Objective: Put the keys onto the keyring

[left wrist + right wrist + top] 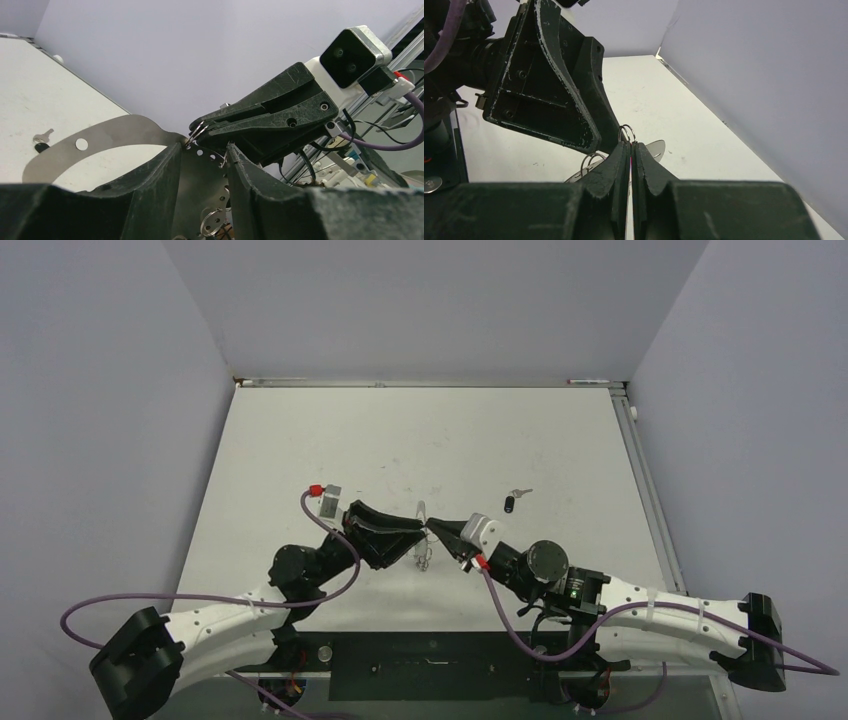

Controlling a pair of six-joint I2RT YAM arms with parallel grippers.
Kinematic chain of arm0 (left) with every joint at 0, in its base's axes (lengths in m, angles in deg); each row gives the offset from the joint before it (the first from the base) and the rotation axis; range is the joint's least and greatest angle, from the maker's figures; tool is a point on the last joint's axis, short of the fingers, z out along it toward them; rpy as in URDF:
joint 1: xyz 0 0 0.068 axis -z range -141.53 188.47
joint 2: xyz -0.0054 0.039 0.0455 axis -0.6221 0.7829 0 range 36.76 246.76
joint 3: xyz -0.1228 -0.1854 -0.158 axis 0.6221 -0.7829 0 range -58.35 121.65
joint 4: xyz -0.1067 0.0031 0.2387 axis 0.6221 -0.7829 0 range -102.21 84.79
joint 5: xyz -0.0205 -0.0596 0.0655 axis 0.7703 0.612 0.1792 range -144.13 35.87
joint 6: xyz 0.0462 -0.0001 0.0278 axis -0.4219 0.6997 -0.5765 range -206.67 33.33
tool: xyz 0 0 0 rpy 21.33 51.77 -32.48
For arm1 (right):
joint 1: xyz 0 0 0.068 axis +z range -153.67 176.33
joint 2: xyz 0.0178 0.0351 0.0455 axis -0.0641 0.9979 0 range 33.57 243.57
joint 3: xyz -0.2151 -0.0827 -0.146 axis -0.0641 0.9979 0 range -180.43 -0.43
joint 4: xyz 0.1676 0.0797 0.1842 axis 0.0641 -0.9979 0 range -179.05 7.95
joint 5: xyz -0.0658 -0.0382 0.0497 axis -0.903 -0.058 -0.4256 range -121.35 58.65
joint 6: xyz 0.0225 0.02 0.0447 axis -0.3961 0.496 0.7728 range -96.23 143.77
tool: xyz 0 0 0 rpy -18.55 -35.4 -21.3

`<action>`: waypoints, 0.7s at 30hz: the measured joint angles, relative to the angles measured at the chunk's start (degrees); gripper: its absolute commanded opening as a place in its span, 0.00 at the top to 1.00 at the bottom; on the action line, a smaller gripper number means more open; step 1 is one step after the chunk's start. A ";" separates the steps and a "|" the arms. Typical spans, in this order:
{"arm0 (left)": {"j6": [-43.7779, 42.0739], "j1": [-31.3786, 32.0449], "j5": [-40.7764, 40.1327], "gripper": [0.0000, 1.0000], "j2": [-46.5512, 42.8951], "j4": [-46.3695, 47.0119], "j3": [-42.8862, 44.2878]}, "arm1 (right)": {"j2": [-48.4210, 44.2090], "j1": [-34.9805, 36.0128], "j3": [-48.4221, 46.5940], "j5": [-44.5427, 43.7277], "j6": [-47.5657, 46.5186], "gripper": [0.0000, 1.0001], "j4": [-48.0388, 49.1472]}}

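Note:
The keyring (423,552) is a curved flat silver band with holes and small split rings on it, held above the table between both grippers. My left gripper (414,533) is partly open around the band; the band (115,131) curves out past my left gripper (202,148). My right gripper (433,532) is shut on one small split ring (626,134) at the band's top. It shows in the left wrist view (201,131), and the right wrist view shows my right gripper (630,145) closed. One key (511,503) with a black head lies on the table right of the grippers, also seen in the left wrist view (42,144). No green tag shows.
Grey walls close the white table (330,440) on three sides. A black base plate (430,665) lies along the near edge between the arm bases, with a small silver disc (323,650) on it. Purple cables (330,502) loop off both wrists.

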 measured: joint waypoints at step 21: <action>-17.97 0.11 -4.96 0.43 -18.21 -27.56 0.13 | -2.03 1.14 -0.33 1.60 -3.54 0.95 -6.36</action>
